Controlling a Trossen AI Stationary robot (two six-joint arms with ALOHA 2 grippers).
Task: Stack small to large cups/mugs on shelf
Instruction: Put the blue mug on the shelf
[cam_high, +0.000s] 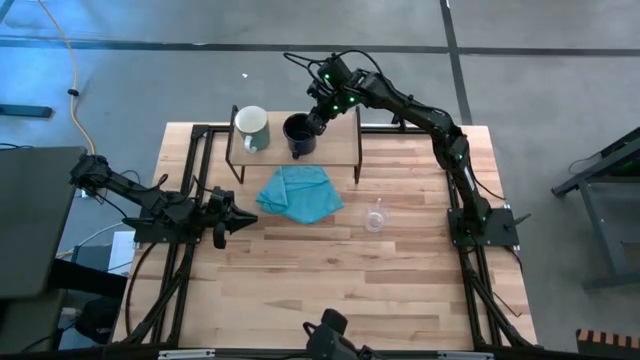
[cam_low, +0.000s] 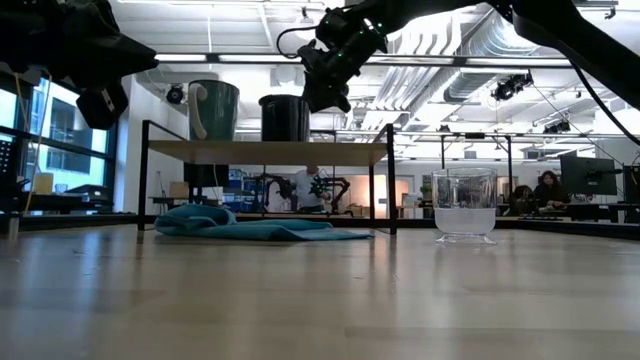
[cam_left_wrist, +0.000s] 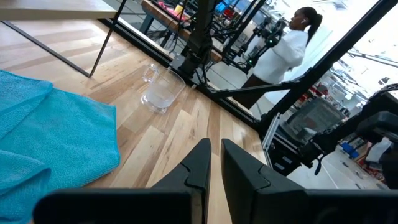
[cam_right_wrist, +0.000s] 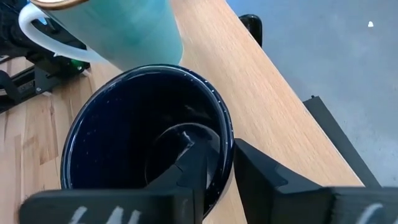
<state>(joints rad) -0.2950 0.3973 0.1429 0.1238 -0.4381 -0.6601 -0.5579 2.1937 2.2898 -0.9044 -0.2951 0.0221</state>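
High view: your right gripper (cam_high: 318, 118) is sitting over the shelf (cam_high: 345, 140), at the rim of the black mug (cam_high: 299, 135). The pale mug (cam_high: 252, 128) is standing just beside it on the shelf's left part. The glass cup (cam_high: 375, 218) is sitting on the table (cam_high: 300, 290), apart from the shelf, right of the teal cloth (cam_high: 298, 192). Your left gripper (cam_high: 238, 221) is waiting raised at the table's left, fingers together.

Low view: both mugs are standing upright on the shelf (cam_low: 265, 150), black mug (cam_low: 285, 117) right of the pale mug (cam_low: 213, 109). The right gripper (cam_low: 322, 92) is touching the black mug's upper edge. The glass cup (cam_low: 465, 205) is upright on the table, the cloth (cam_low: 255, 226) lying under the shelf.

Left wrist view: the left gripper (cam_left_wrist: 216, 163) is showing fingers nearly touching, holding nothing. The glass cup (cam_left_wrist: 160, 90) is ahead, past the cloth (cam_left_wrist: 50, 137). A person (cam_left_wrist: 280, 53) is standing beyond the table.

Right wrist view: the right gripper (cam_right_wrist: 219, 163) is straddling the black mug's (cam_right_wrist: 124, 137) wall, one finger inside, one outside, jaws slightly apart around the rim. The pale mug (cam_right_wrist: 118, 28) is just behind.
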